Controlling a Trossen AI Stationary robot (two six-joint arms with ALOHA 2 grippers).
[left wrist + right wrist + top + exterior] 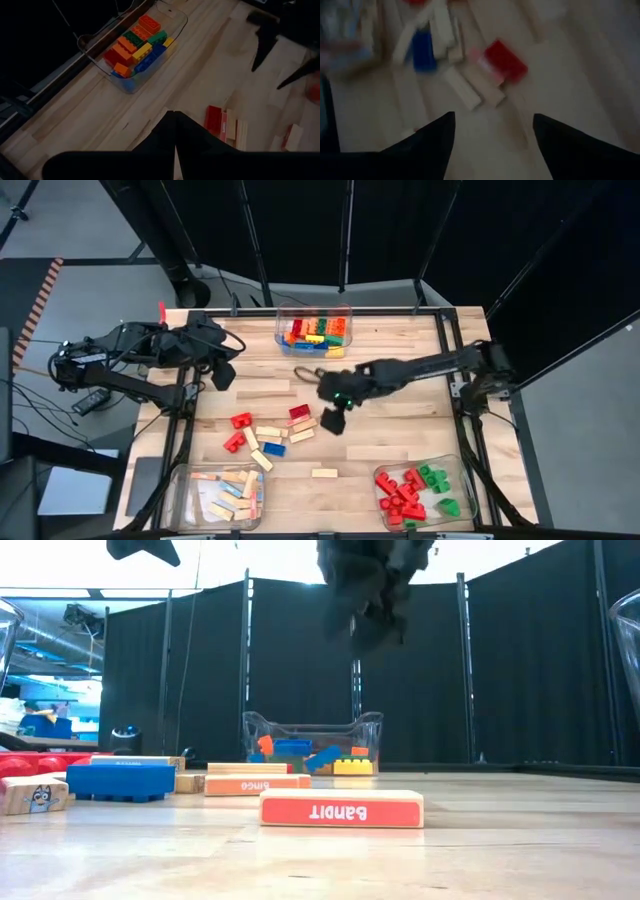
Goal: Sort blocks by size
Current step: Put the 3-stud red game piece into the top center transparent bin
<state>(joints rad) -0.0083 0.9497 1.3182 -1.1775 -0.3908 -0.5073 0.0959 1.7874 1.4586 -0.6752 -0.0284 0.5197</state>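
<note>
Loose blocks lie flat on the table's middle: red studded bricks (pixel 241 421), a blue brick (pixel 273 448), pale wooden bars (pixel 268 432) and a lone bar (pixel 324 473). My right gripper (pixel 333 421) hangs open and empty above the table, just right of a red brick (pixel 505 60) and the bars beside it (pixel 470 95). My left gripper (pixel 224 373) is shut and empty, held above the far left of the table; its shut fingers show in the left wrist view (pixel 175 145).
A clear bin of studded bricks (pixel 314 330) stands at the far edge. A bin of wooden bars (pixel 225 495) is at the near left, and a bin of red and green pieces (pixel 415 492) at the near right. A lone wooden bar lies between them.
</note>
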